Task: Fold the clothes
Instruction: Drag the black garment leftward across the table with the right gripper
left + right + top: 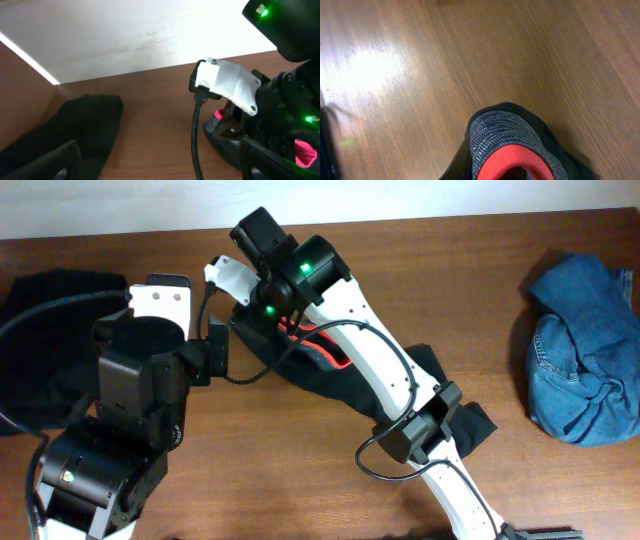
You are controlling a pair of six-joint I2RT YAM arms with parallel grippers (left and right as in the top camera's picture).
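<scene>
Black thin trousers [305, 378] bunched up mid-table in the overhead shot, mostly buried under the white right arm [380, 365], with a bit of red stripe [338, 360] peeking out beside it and a black tail sticking out near the arm's elbow. Right gripper [262, 318] raised at the upper end of that heap, near the back edge of the wooden table [450, 270]. Another dark cloth heap [50, 330] off at the far left, beside the left arm [130, 390]; same garment or not, can't tell, arm in the way. Blue denim lump [585, 350] well apart at the far right. Over to the left wrist cam: left gripper [160, 172] spread fully wide, holding nothing, just bare wood between the fingers [55, 160]. Dark cloth to its left, right gripper to its right with pinkish-red fabric showing at the tips. Right wrist cam last: grey waistband [505, 132] with the red stripe humped up off the wood, right at the bottom of the frame. Fingers themselves out of shot there, but clamped tight together, pinching that waistband.
</scene>
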